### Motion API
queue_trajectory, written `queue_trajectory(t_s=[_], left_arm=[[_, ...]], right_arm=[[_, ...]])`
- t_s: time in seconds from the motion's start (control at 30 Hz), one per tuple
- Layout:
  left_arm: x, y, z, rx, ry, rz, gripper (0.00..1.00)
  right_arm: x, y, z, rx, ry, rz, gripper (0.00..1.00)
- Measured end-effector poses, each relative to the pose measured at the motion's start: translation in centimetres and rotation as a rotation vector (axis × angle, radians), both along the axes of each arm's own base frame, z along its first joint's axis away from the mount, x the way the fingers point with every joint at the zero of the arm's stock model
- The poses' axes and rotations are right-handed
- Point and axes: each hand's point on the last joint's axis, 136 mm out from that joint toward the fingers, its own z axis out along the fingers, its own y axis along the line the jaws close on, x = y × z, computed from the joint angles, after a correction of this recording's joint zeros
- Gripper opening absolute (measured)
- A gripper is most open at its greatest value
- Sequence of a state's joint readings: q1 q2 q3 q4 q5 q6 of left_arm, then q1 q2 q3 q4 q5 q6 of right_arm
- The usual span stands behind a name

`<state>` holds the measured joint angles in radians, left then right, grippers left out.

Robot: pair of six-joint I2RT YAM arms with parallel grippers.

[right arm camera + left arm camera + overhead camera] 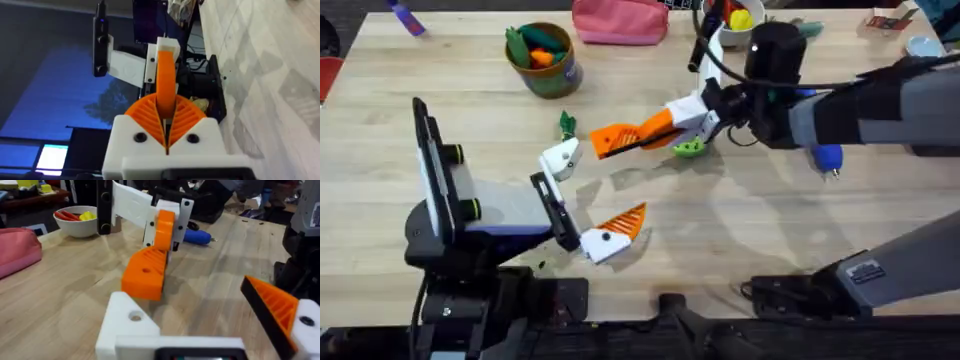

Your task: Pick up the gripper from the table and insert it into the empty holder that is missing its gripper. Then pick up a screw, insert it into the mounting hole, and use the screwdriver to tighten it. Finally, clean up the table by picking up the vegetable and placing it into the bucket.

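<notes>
Gripper [620, 137]: orange, clamped in right tool [655, 130], just beside empty holder [560, 158]. Left tool [582, 200]: one orange finger [625, 222], spread apart. Screwdriver [828, 157], vegetable [567, 124], bucket [548, 68]: on table [740, 220], farther from holder.

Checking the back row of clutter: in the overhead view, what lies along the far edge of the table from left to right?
Purple object → bucket → pink pouch → white bowl.
</notes>
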<state>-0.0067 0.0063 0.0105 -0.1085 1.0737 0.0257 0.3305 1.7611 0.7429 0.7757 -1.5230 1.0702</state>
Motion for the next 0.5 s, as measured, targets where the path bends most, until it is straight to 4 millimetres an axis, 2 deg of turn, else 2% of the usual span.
queue_trajectory(t_s=[0.2,0.5], left_arm=[[0.0,0.0,0.0,0.000,0.000,0.000,0.985],[0.0,0.0,0.0,0.000,0.000,0.000,0.985]], right_arm=[[-1.2,1.2,-0.3,-0.003,0.008,0.049,0.009],[-1.4,1.4,-0.3,0.002,-0.006,0.055,0.009]])
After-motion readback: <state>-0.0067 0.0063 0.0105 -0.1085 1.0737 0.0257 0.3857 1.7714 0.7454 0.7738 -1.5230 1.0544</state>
